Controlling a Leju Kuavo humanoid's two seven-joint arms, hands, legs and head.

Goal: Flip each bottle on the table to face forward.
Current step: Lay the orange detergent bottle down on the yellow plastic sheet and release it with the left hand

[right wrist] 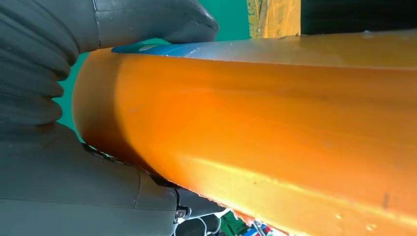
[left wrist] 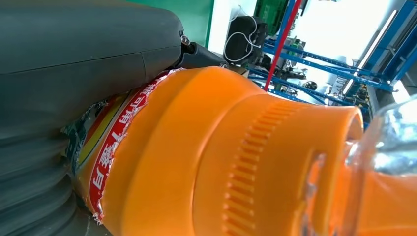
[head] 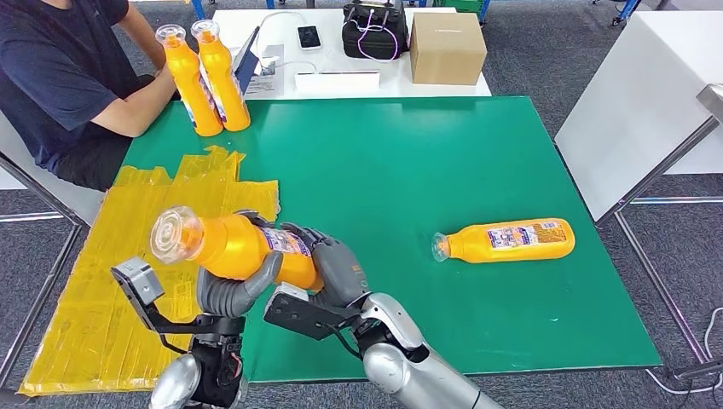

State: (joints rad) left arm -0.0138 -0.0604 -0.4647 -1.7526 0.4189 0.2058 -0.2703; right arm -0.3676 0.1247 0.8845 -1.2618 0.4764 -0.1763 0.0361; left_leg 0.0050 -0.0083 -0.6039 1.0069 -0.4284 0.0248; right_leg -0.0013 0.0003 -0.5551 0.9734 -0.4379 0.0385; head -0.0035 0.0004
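Near the front-left of the green table: held bottle lies sideways above the mat, cap toward the yellow sheet.
Left hand: cradles it from beneath.
Right hand: grips its base end.
Lying bottle: well apart, open green around it.
Standing pair: far-left corner.

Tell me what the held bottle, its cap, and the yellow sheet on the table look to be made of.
Held bottle: glossy orange plastic, judging by the soft highlights along its body, with a printed label whose edge looks torn.
Clear cap: see-through hard plastic, probably; the orange ribbed collar shows through it.
Yellow sheet: thin shiny film or taped strips, wrinkled and seamed; exact material unclear.
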